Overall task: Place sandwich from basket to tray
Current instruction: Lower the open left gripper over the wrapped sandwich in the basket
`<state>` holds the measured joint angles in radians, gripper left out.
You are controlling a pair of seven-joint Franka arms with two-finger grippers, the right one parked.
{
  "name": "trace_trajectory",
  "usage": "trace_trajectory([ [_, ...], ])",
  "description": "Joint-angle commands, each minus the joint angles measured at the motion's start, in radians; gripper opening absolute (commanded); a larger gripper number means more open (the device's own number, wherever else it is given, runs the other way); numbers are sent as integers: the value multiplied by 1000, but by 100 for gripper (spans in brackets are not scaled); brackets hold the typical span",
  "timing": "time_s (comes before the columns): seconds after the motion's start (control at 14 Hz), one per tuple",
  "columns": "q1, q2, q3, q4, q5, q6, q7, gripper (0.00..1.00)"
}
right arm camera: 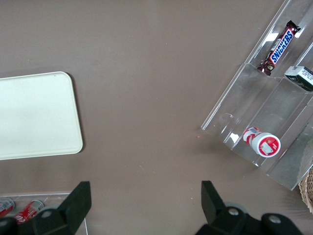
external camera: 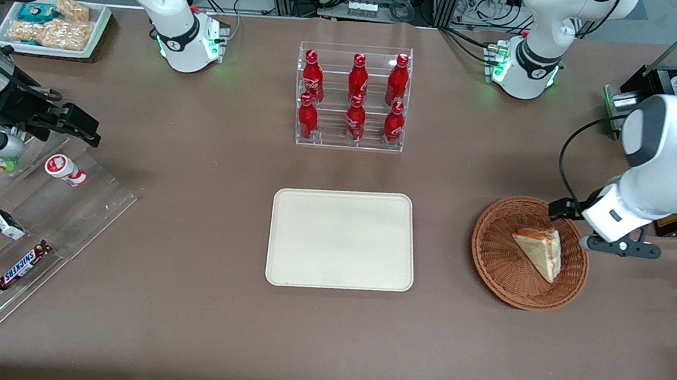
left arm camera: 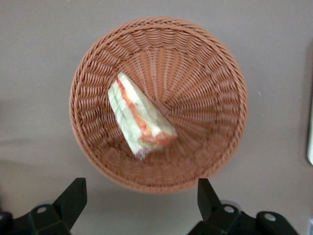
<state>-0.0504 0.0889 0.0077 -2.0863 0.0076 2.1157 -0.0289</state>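
one sandwich in basket (tool above, agape)

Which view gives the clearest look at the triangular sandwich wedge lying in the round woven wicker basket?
The left wrist view: the triangular sandwich wedge lies in the round wicker basket, its orange and green filling visible, with the open gripper above the rim. The front view shows it smaller. The right wrist view misses it.

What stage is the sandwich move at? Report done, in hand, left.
Done: nothing delivered; the tray holds no sandwich. In hand: the gripper hangs open above the basket, near its rim, gripping nothing. The sandwich lies in the basket. Left: descend, grasp it, lift, carry it to the tray, release.
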Motion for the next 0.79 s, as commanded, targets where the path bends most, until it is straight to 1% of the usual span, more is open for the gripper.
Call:
trace_trajectory([
  [0.0, 18, -28, -8, -133, 5, 197, -136, 100],
  [0.14, 18, -24, -8, -187, 5, 303, -340, 100],
  [0.36, 17, 24, -8, -186, 5, 363, -689, 100],
  [0.43, 17, 41, -8, -186, 5, 389, -768, 100],
  [0.5, 17, 63, -8, -184, 5, 414, -816, 100],
  [0.71, 20, 120, -8, -169, 0, 417, -832, 100],
])
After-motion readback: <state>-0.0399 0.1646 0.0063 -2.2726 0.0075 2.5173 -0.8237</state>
